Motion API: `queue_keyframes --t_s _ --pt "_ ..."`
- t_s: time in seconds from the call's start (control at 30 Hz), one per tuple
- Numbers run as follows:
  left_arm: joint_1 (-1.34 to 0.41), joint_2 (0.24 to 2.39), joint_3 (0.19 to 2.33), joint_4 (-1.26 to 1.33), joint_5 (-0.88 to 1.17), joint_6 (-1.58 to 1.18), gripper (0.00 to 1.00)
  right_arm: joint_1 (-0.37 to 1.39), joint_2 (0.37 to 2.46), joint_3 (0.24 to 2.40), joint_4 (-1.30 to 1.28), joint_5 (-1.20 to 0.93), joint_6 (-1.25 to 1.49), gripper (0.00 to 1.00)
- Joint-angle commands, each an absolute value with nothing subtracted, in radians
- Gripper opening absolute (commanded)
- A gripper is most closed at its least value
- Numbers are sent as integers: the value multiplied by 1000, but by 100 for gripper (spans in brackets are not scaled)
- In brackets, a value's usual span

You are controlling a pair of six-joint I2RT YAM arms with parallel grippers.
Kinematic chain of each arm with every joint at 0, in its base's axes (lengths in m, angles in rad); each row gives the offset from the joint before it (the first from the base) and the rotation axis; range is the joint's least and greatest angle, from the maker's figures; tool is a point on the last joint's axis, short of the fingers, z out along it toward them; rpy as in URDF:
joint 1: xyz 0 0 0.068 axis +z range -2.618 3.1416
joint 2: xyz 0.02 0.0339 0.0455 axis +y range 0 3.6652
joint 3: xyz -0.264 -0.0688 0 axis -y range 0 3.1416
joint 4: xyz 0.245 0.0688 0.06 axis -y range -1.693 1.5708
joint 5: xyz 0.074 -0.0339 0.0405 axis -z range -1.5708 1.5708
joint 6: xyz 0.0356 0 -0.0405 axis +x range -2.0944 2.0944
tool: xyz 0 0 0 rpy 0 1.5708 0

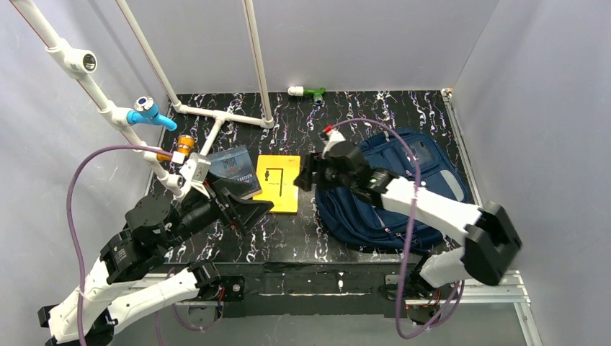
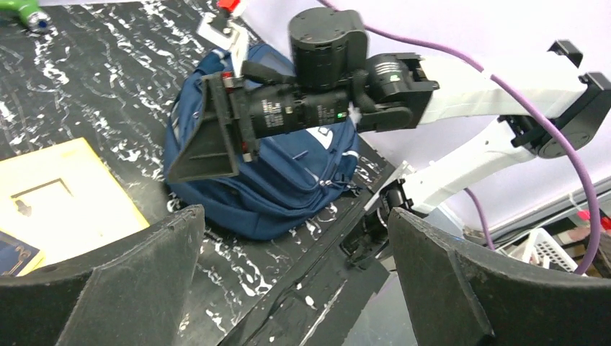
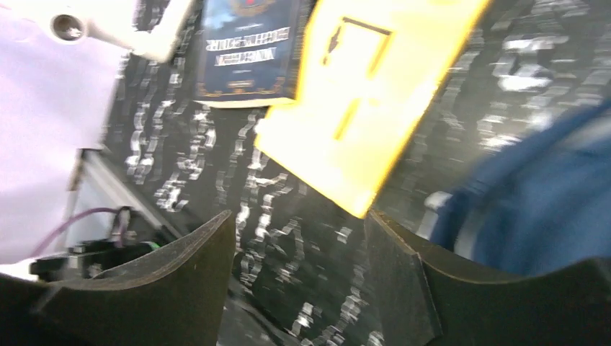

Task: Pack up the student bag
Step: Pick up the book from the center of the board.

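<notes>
The student bag (image 1: 425, 162) is a navy backpack lying flat on the right half of the black marbled table, also seen as the bag (image 2: 288, 184) and the bag (image 3: 540, 202). My right gripper (image 1: 303, 175) hovers at the bag's left edge, beside a yellow book (image 1: 279, 184), open with nothing between its fingers (image 3: 295, 281). The right wrist view is motion-blurred. A dark blue book (image 1: 236, 171) lies left of the yellow one, partly on top of it. My left gripper (image 1: 252, 211) hangs open and empty near the front of both books, its jaws wide apart (image 2: 295, 288).
A white pipe frame (image 1: 216, 115) with a blue valve (image 1: 148, 112) and an orange fitting (image 1: 185, 144) stands at the back left. A green and white part (image 1: 310, 92) lies at the far edge. Grey walls close in on three sides. The table's front edge (image 1: 317, 268) runs just before the arm bases.
</notes>
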State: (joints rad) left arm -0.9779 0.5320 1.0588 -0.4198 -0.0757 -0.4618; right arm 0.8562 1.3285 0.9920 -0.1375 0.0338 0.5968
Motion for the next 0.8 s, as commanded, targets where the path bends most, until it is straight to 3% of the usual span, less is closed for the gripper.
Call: queue_keyframes --t_s 0.0,0.27,0.77 --pt "-974 479 1041 -504 -158 -448 98 895 1562 1051 226 -152 844 75" --pt "-974 408 1047 -591 -174 -466 98 918 1937 1155 539 -202 1125 76" --pt "-974 339 1096 -658 -205 -404 98 943 2227 1323 542 -154 1206 69"
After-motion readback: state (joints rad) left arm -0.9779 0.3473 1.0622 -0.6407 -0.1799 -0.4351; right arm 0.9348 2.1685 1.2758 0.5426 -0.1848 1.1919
